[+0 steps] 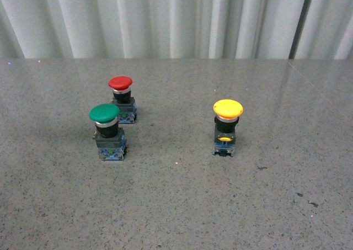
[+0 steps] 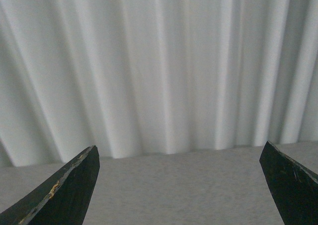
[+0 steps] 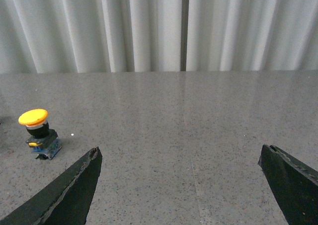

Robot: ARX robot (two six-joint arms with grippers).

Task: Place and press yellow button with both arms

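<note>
- Presently I note the yellow button [image 1: 227, 126] upright, at 3 o'clock from the green button [image 1: 105, 129].
- Both spread wide: left gripper [image 2: 180, 150], right gripper [image 3: 181, 149].

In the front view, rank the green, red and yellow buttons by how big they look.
1. The green button and the yellow button: about alike, so no ranking between them.
2. The red button: smallest, but it stands farther from the camera, so true size is unsure.

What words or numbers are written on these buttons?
None can be read.
The yellow button has a yellow mark on its body, too small to show any letters.
The green button and red button show no readable label either.
</note>
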